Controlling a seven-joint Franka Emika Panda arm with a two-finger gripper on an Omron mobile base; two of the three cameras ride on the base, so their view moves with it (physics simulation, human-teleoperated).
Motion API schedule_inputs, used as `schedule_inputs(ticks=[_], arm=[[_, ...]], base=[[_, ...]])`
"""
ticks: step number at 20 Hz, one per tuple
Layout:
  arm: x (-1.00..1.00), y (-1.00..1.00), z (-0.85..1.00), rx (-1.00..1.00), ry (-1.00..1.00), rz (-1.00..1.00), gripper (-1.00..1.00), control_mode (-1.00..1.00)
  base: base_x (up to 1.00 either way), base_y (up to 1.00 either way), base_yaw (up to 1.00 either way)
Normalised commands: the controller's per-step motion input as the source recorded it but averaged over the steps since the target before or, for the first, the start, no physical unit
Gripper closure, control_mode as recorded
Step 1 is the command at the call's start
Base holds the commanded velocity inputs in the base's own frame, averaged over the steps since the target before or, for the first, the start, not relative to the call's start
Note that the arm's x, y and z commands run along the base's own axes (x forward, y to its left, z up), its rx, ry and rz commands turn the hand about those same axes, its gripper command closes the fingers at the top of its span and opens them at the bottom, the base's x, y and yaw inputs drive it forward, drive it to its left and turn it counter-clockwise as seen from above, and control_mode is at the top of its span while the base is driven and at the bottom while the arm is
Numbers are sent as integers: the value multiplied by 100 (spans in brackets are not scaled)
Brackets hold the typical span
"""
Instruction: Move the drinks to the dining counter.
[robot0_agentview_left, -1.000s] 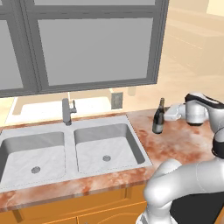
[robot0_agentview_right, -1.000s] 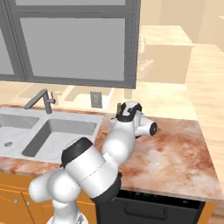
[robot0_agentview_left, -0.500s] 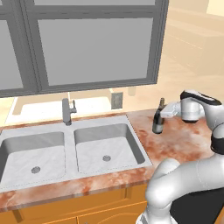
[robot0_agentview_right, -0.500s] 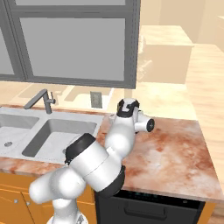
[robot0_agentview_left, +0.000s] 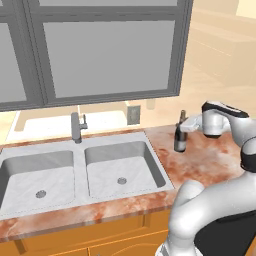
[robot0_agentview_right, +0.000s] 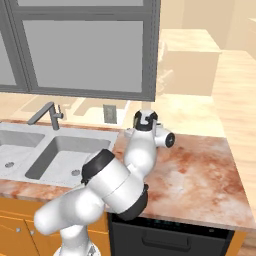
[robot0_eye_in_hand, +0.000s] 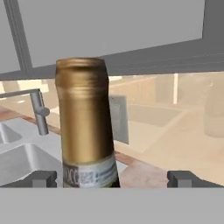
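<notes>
Gripper (robot0_eye_in_hand: 112, 178) spread wide, fingers flanking the upright beer bottle (robot0_agentview_left: 180, 136) neck on the counter (robot0_agentview_left: 210, 162), right of sink (robot0_agentview_left: 80, 170).

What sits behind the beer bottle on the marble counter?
Behind the beer bottle are a wall outlet, pale wall and the grey wall cabinet. The open gripper flanks its neck; the bottle hides the strip of wall directly behind it.
</notes>
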Motion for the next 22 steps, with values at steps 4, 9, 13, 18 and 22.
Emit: schedule_inputs(ticks=[4,9,13,18,22], arm=[[3,0,0,0,0,-6,100,-100],[0,-25,2,0,0,-9,100,-100],[-6,-23,56,2,-1,-13,100,-100],[-46,-8,100,-3,-1,-8,100,-100],[-74,0,100,-15,-5,0,100,-100]], base=[[0,0,0],[0,0,0],[0,0,0],[0,0,0],[0,0,0]])
